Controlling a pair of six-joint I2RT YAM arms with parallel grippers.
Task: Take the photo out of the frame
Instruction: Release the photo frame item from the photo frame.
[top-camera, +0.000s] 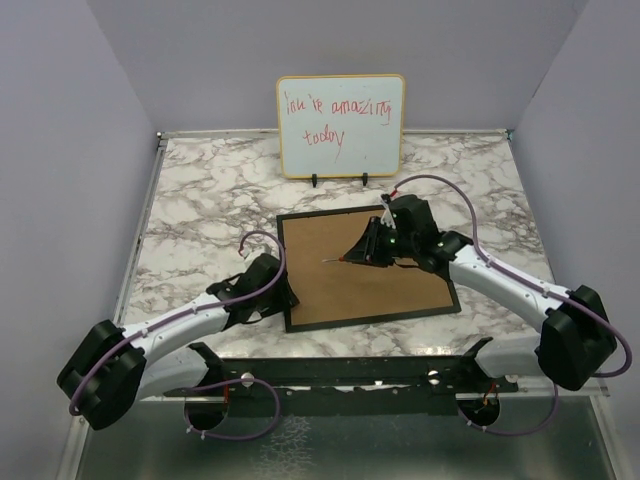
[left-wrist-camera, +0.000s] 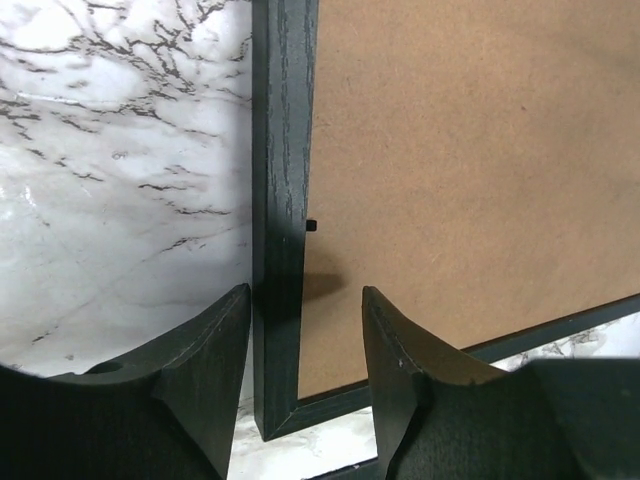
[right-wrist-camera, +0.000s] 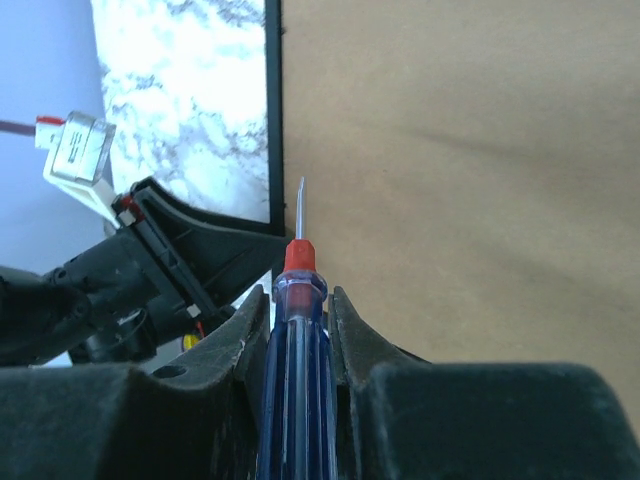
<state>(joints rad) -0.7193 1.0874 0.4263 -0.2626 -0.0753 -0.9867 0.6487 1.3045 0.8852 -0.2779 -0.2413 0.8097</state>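
The frame (top-camera: 292, 322) lies face down on the marble table, its brown back panel (top-camera: 380, 285) up. The photo is hidden under that panel. My left gripper (top-camera: 284, 297) is at the frame's left rail near the front corner. In the left wrist view the black rail (left-wrist-camera: 280, 200) runs between the parted fingers (left-wrist-camera: 215, 350), and the gripper (left-wrist-camera: 305, 300) is open. A small black tab (left-wrist-camera: 310, 225) sits on the rail's inner edge. My right gripper (right-wrist-camera: 298, 300) is shut on a blue screwdriver (right-wrist-camera: 297, 380) with a red collar. The metal tip (top-camera: 328, 262) points left over the panel.
A wood-edged whiteboard (top-camera: 341, 125) with red handwriting stands on small feet at the back, just behind the frame. Marble table (top-camera: 200, 200) lies to the left, with side walls at both edges. The left arm (right-wrist-camera: 120, 280) shows close beside the screwdriver in the right wrist view.
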